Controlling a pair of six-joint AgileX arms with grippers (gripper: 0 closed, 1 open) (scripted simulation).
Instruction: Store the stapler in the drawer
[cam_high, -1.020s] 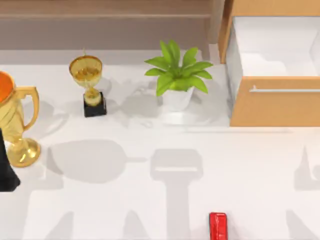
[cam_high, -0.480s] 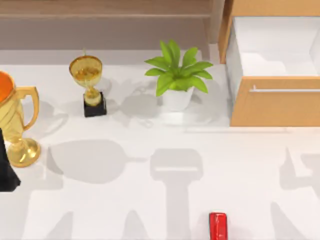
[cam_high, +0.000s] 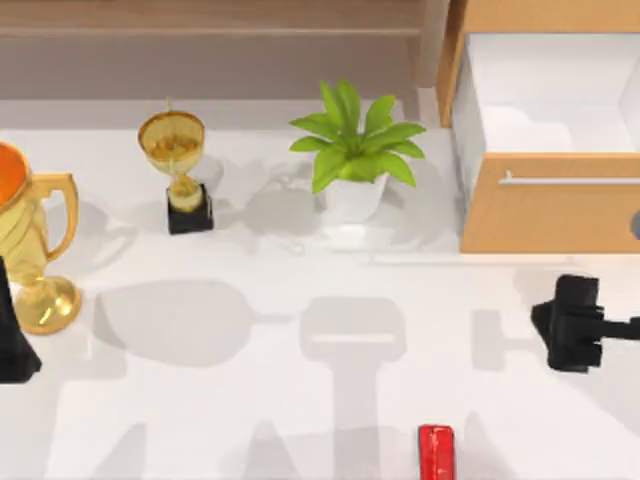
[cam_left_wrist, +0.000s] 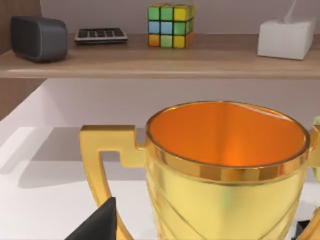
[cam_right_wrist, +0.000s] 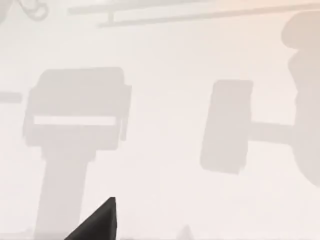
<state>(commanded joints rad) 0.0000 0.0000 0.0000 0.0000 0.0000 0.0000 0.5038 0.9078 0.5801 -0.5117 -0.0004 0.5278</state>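
Red stapler (cam_high: 436, 452) lies apart from right gripper (cam_high: 572, 323)

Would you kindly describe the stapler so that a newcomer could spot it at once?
Start from the open drawer at the table's right rear, then come straight toward the front edge, past the right gripper. There lies the stapler, a small glossy red bar flat on the white table, the one red thing, far lower than the trophies and plant.

Glossy red stapler (cam_high: 436, 452), matt orange-tan wooden drawer (cam_high: 550, 215) with silver metal handle (cam_high: 570, 181), shiny gold trophy (cam_left_wrist: 225, 170), smooth white table (cam_high: 300, 400)
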